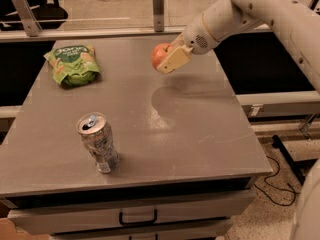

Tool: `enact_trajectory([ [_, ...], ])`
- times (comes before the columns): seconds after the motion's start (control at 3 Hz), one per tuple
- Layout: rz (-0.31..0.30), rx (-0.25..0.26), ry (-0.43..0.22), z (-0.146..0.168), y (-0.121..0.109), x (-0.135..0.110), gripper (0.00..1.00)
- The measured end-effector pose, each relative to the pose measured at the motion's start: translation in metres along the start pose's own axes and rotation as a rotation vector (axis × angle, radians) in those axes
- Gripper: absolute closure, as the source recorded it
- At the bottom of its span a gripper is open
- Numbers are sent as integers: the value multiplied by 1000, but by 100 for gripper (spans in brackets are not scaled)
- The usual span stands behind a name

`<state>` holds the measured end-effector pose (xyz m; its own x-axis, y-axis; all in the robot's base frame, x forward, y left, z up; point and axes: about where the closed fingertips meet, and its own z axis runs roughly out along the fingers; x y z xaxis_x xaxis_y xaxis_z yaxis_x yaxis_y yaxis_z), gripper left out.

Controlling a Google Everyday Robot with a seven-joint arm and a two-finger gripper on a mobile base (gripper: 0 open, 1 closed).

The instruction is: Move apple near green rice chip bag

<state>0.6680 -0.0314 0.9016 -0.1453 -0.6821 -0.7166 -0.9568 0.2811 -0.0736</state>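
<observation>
My gripper (167, 57) is shut on the red-orange apple (159, 54) and holds it above the far middle of the grey table (200, 134). A cream finger (173, 59) covers the apple's right side. The green rice chip bag (74, 64) lies flat at the table's far left, well to the left of the apple. The white arm (235, 14) reaches in from the upper right.
A silver drink can (97, 142) stands upright near the table's front left. A drawer with a black handle (137, 218) sits under the front edge. A rail with metal posts (158, 1) runs behind the table. Cables lie on the floor at the right.
</observation>
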Motion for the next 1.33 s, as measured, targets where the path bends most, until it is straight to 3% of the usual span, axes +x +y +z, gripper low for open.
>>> enact_trajectory([
  [0.33, -83, -33, -3, 26, 37, -37, 100],
  [0.67, -124, -56, 0, 66, 52, -56, 100],
  [1.33, -112, -85, 11, 130, 37, -67, 100],
])
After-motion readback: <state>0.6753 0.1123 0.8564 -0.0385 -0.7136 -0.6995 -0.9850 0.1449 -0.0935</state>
